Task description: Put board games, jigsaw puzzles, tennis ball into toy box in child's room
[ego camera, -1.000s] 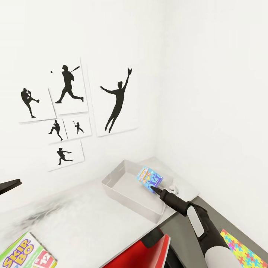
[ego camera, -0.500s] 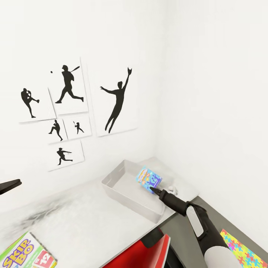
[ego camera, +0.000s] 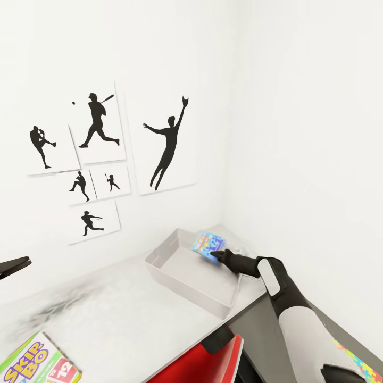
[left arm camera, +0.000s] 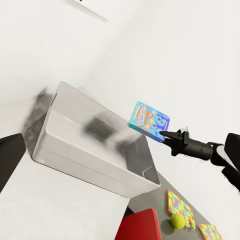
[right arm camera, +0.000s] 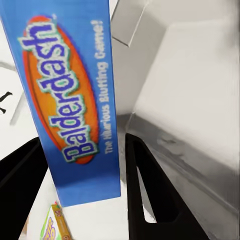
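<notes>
While the right gripper (ego camera: 217, 255) clamps the Balderdash box (ego camera: 206, 243) above the toy box (ego camera: 175, 249), lowering before release avoids a bounce; left gripper's (ego camera: 13, 265) jaw state cannot be told.

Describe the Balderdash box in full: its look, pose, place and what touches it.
The Balderdash box is a flat rectangular carton, cardboard by the look of it, mostly blue with an orange oval bearing the name in dark purple letters and the line "The Hilarious Bluffing Game!" beside it. The right gripper is shut on one end of it, a black finger on each broad face. It hangs tilted in the air above the far part of the grey toy box, touching neither the box walls nor the table.
</notes>
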You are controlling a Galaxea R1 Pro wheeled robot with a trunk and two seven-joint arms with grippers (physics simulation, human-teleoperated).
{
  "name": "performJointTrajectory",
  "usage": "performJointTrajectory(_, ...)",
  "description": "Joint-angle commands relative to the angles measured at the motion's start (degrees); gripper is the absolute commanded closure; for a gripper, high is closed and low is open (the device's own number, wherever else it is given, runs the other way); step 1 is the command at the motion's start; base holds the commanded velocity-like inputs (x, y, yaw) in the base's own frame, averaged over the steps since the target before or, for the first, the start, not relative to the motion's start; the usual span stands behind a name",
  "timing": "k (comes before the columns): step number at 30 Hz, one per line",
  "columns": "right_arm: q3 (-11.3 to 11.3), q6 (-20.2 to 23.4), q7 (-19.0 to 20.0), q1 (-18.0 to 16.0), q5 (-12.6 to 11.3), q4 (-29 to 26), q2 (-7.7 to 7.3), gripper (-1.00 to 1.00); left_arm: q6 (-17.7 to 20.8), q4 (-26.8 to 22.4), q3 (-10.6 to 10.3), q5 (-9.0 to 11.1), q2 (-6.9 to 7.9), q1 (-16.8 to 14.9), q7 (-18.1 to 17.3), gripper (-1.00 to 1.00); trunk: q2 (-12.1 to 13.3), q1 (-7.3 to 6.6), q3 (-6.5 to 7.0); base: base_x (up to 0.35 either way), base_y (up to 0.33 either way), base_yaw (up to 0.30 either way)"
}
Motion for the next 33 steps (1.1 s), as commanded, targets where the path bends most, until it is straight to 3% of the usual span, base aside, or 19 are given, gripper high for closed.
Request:
performJointTrajectory(1, -0.33, 0.43, -0.38, -0.8, 0.14, 0.8, 0.15, 1.0, 0.61, 0.01, 0.01, -0.1, 0.01, -0.05, -0.29, -1.0, -0.13, 0.04, -0.13, 0.0, 0.0, 0.0)
performJointTrajectory(4, -0.32, 0.51, -3.19, -4.77, 0.11, 5.39, 1.13, 1.0, 0.61, 0.06, 0.01, -0.08, 0.01, -0.05, -0.29, -1.0, -0.13, 0.04, -0.13, 0.0, 0.0, 0.0)
performJointTrajectory(7, -0.33, 0.44, -6.34, -9.71, 0.15, 10.5, 3.12, 1.0, 0.61, 0.06, 0.0, -0.09, 0.01, -0.05, -0.29, -1.0, -0.13, 0.04, -0.13, 0.0, 0.0, 0.0)
performJointTrajectory(10, -0.38, 0.03, -11.78, -14.71, 0.15, 15.75, 5.1, 1.0, 0.61, 0.07, -0.03, -0.08, 0.01, -0.05, -0.29, -1.0, -0.13, 0.04, -0.13, 0.0, 0.0, 0.0)
performJointTrajectory(13, -0.52, -0.84, -18.26, -18.36, 0.12, 19.61, 5.97, 1.0, 0.61, 0.08, -0.01, -0.03, 0.01, -0.05, -0.29, -1.0, -0.13, 0.04, -0.13, 0.0, 0.0, 0.0)
performJointTrajectory(19, -1.8, -2.46, -24.07, -20.34, 0.03, 22.17, 6.08, 1.0, 0.61, 0.1, -0.06, -0.06, 0.01, -0.05, -0.29, -1.0, -0.13, 0.04, -0.13, 0.0, 0.0, 0.0)
performJointTrajectory(25, -3.57, -2.45, -24.12, -20.53, -0.12, 22.39, 5.8, 1.0, 0.61, 0.1, -0.07, -0.04, 0.01, -0.05, -0.29, -1.0, -0.13, 0.04, -0.13, 0.0, 0.0, 0.0)
performJointTrajectory(33, -3.72, -2.23, -23.89, -20.53, -0.08, 22.15, 6.17, 1.0, 0.61, 0.1, -0.04, -0.02, 0.01, -0.05, -0.29, -1.0, -0.13, 0.04, -0.13, 0.0, 0.0, 0.0)
